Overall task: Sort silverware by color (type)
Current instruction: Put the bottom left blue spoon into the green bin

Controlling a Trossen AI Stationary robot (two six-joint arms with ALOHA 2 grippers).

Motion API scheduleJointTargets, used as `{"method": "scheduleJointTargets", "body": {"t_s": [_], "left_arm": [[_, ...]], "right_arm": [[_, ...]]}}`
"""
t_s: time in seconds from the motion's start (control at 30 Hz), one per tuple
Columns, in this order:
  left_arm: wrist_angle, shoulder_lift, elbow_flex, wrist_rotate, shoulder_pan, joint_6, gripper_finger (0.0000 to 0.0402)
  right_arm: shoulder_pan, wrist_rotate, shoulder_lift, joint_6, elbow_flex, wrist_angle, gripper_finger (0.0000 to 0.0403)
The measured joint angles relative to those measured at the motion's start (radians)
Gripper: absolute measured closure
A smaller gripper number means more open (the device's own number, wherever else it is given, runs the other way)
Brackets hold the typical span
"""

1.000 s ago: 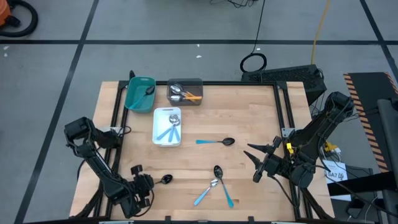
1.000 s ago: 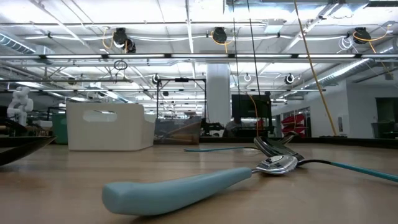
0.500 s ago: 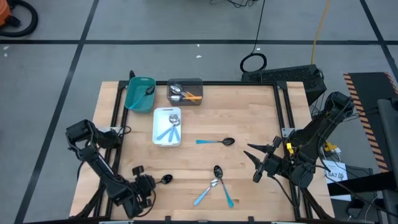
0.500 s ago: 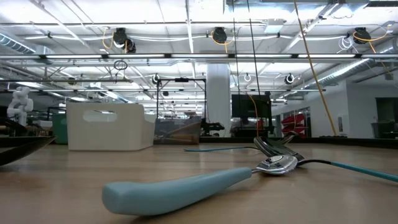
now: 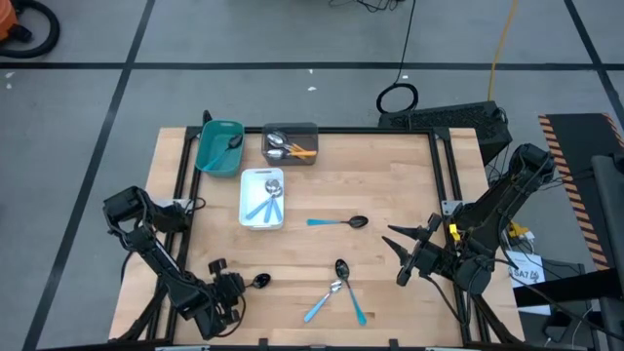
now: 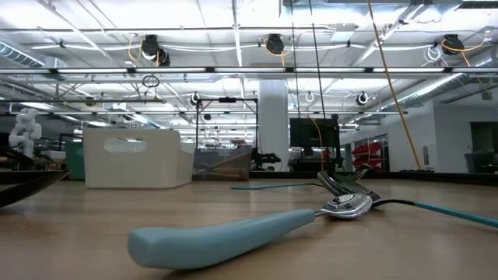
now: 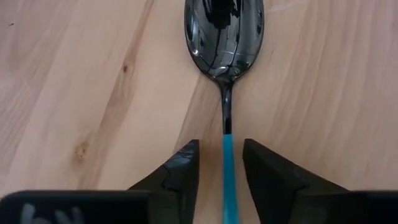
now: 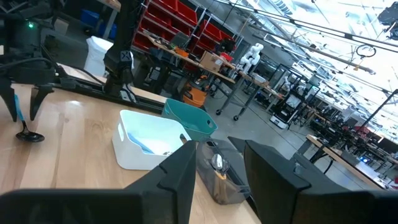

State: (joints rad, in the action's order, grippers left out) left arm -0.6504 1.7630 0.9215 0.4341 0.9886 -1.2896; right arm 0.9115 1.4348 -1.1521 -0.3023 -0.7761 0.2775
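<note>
Left gripper [image 7: 222,167] low over small black-bowl spoon with thin light-blue handle [image 7: 225,74], near wooden bench [image 5: 390,185] front corner. Fingers part open, either side of handle, not yet pinching. Squeeze centred on handle, lift straight. Right gripper [image 5: 395,255] waits, fingers spread, holds nothing.

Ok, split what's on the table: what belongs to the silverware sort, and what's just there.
Job:
- black spoon with blue handle, between the left gripper fingers
- loose black spoon
- crossed utensils
- utensils in the white tray, grey tray, teal tray

Just there:
- right gripper, waiting open
- cable loop on the floor
</note>
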Motion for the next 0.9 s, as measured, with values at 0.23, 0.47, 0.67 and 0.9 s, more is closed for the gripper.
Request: {"method": "scheduleJointTargets", "body": {"t_s": [0.23,0.47,0.67,0.9], "left_arm": [[0.007,0.0,0.0,-0.012,-0.002,-0.015,0.0345],[0.003,0.0,0.001,-0.014,-0.014,-0.048,0.0394],[-0.002,0.003,-0.001,0.019,-0.027,-0.054,0.0396],[-0.011,0.005,0.001,0.078,-0.029,-0.052,0.0397]], "right_arm": [[0.0,0.0,0.0,0.0,0.0,0.0,0.0273],[0.0,0.0,0.0,0.0,0.0,0.0,0.0273],[0.0,0.0,0.0,0.0,0.0,0.0,0.0273],[0.0,0.0,0.0,-0.001,0.0,0.0,0.0273]]}}
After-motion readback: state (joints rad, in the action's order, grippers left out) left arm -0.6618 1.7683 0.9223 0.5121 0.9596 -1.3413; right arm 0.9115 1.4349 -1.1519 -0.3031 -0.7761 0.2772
